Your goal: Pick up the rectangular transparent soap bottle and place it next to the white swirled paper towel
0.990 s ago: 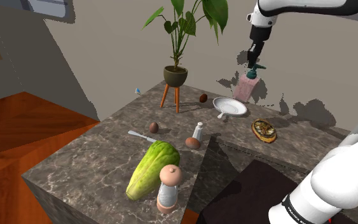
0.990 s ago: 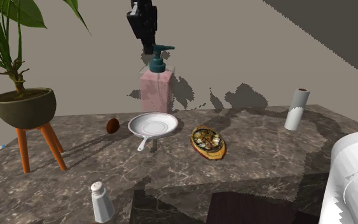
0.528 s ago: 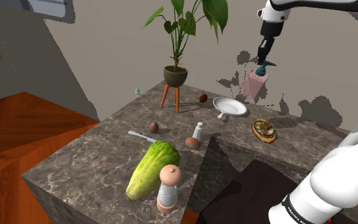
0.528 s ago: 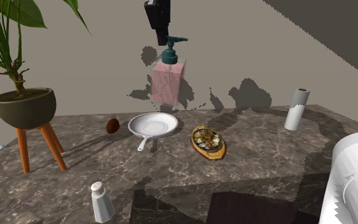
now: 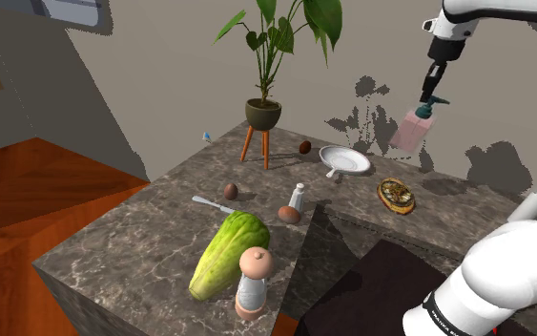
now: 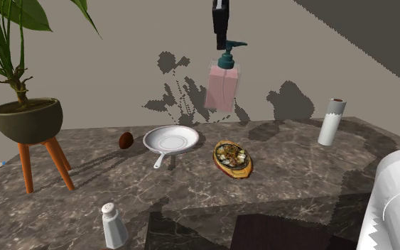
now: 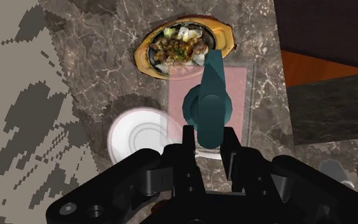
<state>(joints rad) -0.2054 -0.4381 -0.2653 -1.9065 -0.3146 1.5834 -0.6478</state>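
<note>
one gripper [image 6: 222, 44] is clenching the bottle [image 6: 221, 89] by its pump [image 6: 226, 58], well apart from the towel [image 6: 331, 122]; bottle is hanging tilted, risking slipping out.

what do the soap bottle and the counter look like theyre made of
The soap bottle has a see-through pinkish body, likely clear plastic, since the background shows through it. Its teal pump looks like opaque matte plastic. The counter is dark grey-brown with pale veins, seemingly marble-like stone.
</note>
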